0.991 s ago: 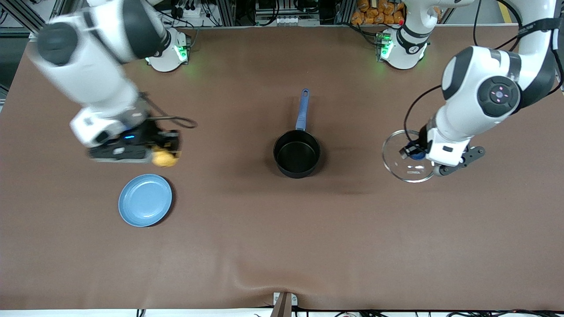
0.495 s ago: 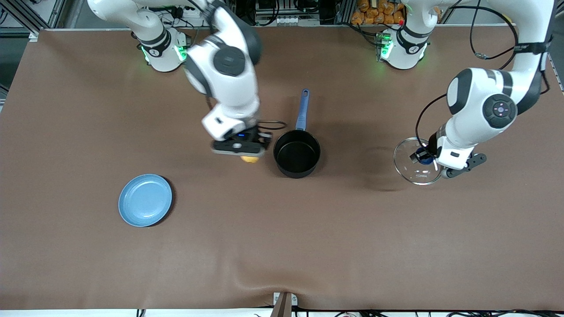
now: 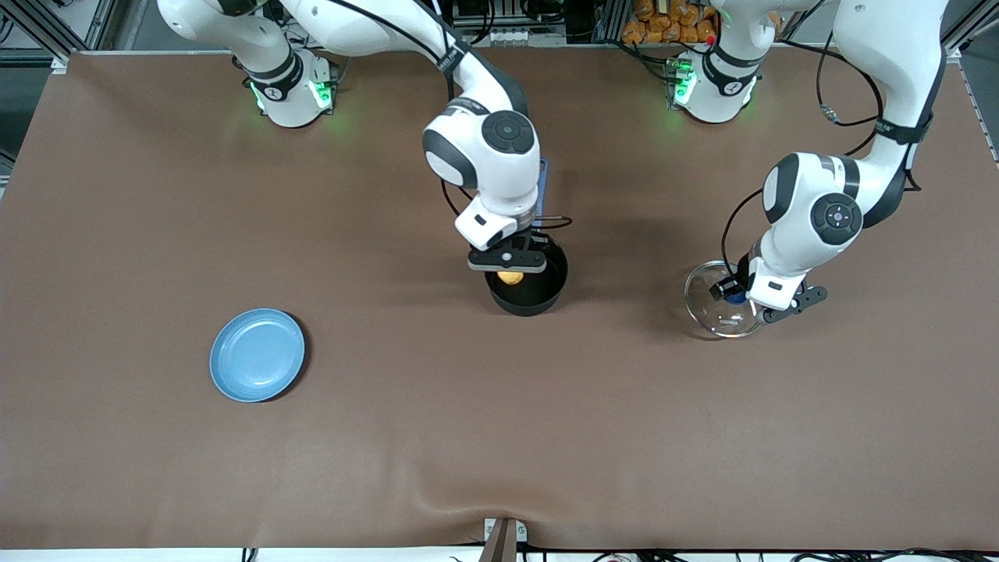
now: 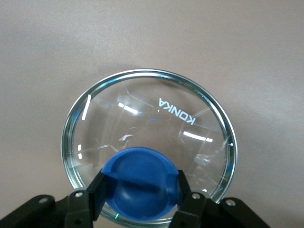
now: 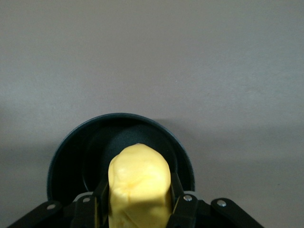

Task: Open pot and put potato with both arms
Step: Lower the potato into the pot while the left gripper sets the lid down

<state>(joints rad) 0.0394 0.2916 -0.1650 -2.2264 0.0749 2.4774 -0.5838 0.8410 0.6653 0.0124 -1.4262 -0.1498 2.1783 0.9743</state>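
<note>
Now right tool (image 3: 508, 272) clamping potato (image 3: 510, 276) over open pot (image 3: 538, 300), left tool (image 3: 739, 297) gripping lid (image 3: 714, 316) knob.

Both arms are white with rounded shells and dark grey bands at the joints. The right arm (image 3: 484, 148) has a round dark grey cap on its wrist joint, and a thin black cable runs along it. The left arm (image 3: 815, 211) has a similar cap with a small pink mark in the middle, and black cables hang in loops beside it, fixed by a black strap. Each base has a green light. The grippers are black; the left gripper (image 4: 140, 202) and the right gripper (image 5: 137, 206) show small silver screws.
</note>
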